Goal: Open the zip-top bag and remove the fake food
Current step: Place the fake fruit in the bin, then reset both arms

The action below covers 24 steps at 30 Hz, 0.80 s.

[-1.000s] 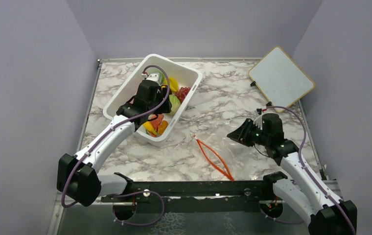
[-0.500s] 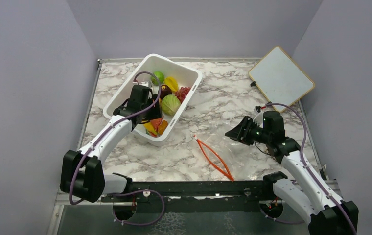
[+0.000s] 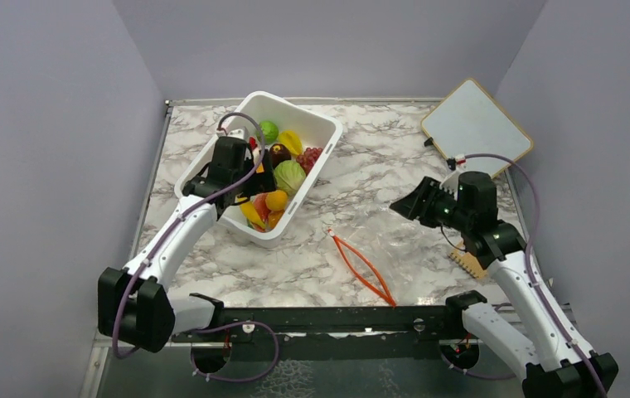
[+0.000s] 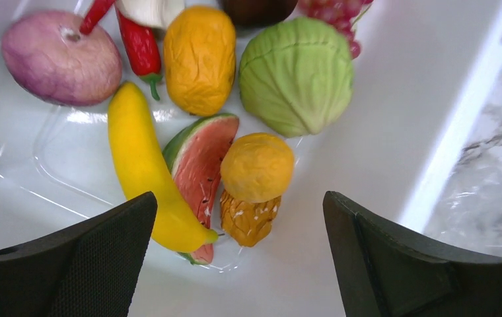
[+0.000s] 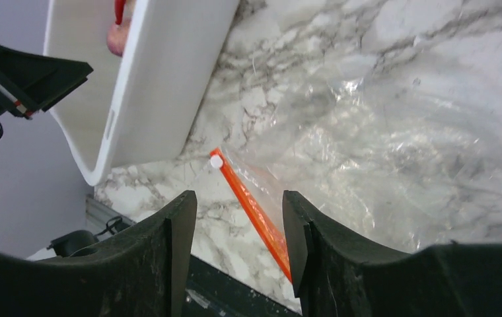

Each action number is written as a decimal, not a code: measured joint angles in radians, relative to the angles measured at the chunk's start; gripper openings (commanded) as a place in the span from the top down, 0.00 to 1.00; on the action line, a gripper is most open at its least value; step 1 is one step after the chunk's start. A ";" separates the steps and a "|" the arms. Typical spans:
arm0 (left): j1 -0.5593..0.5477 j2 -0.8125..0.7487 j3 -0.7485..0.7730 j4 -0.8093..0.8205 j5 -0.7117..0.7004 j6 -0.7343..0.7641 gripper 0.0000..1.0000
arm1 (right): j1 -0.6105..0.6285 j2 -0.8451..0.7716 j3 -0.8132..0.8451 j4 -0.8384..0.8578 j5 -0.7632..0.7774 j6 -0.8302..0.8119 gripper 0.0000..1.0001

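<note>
Top view, clock positions taken with the arm bases at 6.

- 6 o'clock, nearest: zip-top bag [image 3: 407, 253] lies flat on the marble counter [image 3: 378, 149]. Its orange zip strip [image 3: 361, 267] faces 7 o'clock. The two halves of the strip bow apart in the middle, so the mouth is open.
- 4 o'clock: right hand [image 3: 401, 206] is raised over the far edge of the bag, pointing to 9 o'clock. Right wrist view: fingers [image 5: 304, 264] parted, nothing between them. The clear plastic [image 5: 394, 152] and strip [image 5: 251, 208] lie on the counter below. Hand released, not touching the bag.
- 10 o'clock: white tub [image 3: 328, 133]. Left hand [image 3: 254, 178] hangs above its near end.
- Left wrist view: left hand [image 4: 238, 205] spread wide and empty, clear of the contents.
- The fake food [image 3: 266, 207] lies in the tub's near end: yellow banana [image 4: 136, 172], touching the watermelon slice [image 4: 202, 158]. A round orange fruit [image 4: 256, 166] rests against the slice, with a lumpy amber piece [image 4: 247, 221] just under it.
- Farther in the tub: second orange piece [image 4: 199, 59], green cabbage [image 4: 298, 72], purple onion [image 4: 60, 56], red chili [image 4: 139, 46], grapes [image 4: 334, 13].
- 1 o'clock, farthest: white board [image 3: 476, 133] with a wooden rim, propped at the wall.
</note>
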 measured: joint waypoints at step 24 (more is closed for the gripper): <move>0.001 -0.233 0.436 -0.168 -0.401 0.087 0.01 | 0.000 0.037 0.509 0.152 0.452 -0.614 0.00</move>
